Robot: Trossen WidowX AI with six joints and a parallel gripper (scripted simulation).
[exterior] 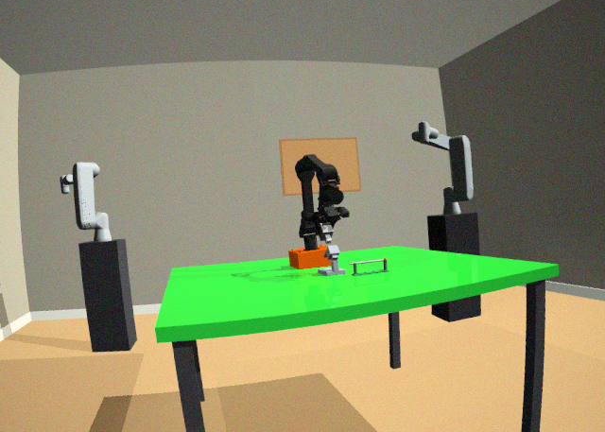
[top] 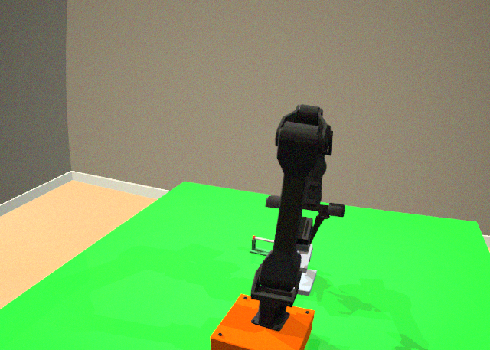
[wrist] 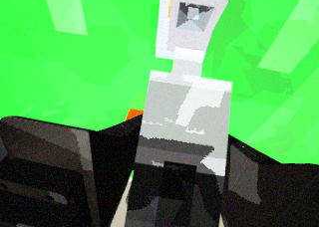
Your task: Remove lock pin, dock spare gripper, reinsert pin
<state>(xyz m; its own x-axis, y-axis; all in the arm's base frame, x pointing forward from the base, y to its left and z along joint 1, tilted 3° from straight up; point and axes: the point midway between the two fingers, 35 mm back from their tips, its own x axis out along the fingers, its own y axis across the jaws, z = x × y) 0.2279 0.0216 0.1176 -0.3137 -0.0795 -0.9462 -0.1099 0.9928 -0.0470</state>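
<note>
My gripper is shut on the spare gripper, a grey-white block with a dark lower part and a narrow spigot. In the exterior view the spigot points down, just above the mount's tilted grey socket. The wrist view shows the socket's square opening ahead of the spigot, with no pin visible across it. The mount's base stands on the table. The lock pin, pale with a red end, lies across a small dark rack beside the mount.
The orange base block of my arm stands on the green table behind the mount. The arm hides part of the mount and rack in the top view. Two grey arms on dark pedestals stand beyond the table.
</note>
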